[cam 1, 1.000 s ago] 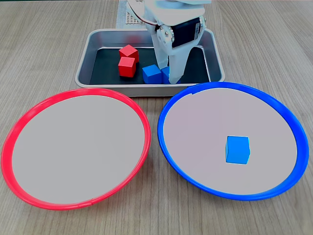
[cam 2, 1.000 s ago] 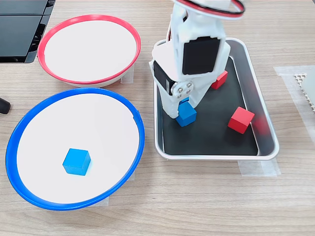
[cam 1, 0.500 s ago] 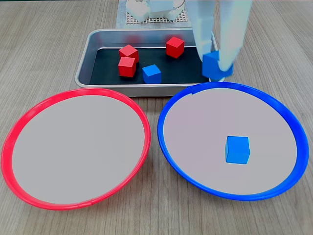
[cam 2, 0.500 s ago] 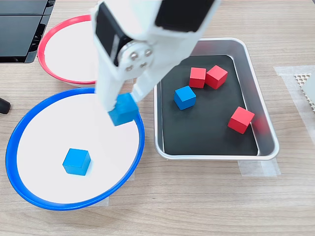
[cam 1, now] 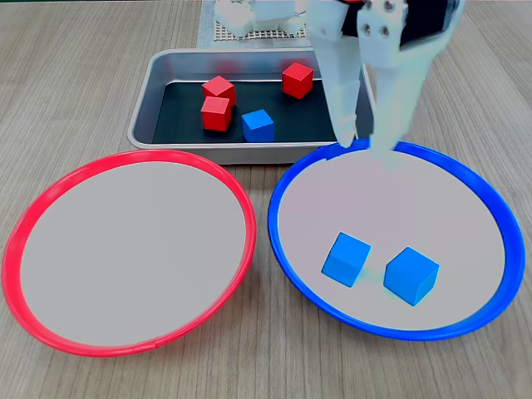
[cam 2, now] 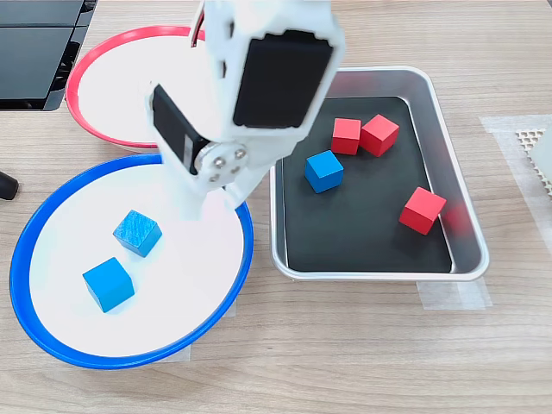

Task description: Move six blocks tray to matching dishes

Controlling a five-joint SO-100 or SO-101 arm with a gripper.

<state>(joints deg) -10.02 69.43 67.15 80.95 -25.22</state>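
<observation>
**Hovering jaws, two blue blocks in the blue dish**

Hovering over the far edge of the blue dish (cam 1: 287,249) (cam 2: 26,233), the gripper (cam 1: 364,148) (cam 2: 207,200) has its jaws spread apart and holds nothing. Two blue blocks lie inside that dish, close together but not touching: one (cam 1: 346,259) (cam 2: 137,233) tilted on the pale centre, the other (cam 1: 411,275) (cam 2: 108,284) beside it, nearer the rim.

On the wooden bench (cam 1: 83,83) (cam 2: 345,362), the tray (cam 1: 145,100) (cam 2: 470,250) holds four blocks on its black bottom: a blue block (cam 1: 258,125) (cam 2: 323,171), two red blocks side by side (cam 1: 215,113) (cam 2: 346,135) and (cam 1: 219,88) (cam 2: 379,134), and a third red block (cam 1: 297,80) (cam 2: 422,210) apart from them.

Red dish (cam 1: 50,199) (cam 2: 86,60) sits beside the blue one.
</observation>
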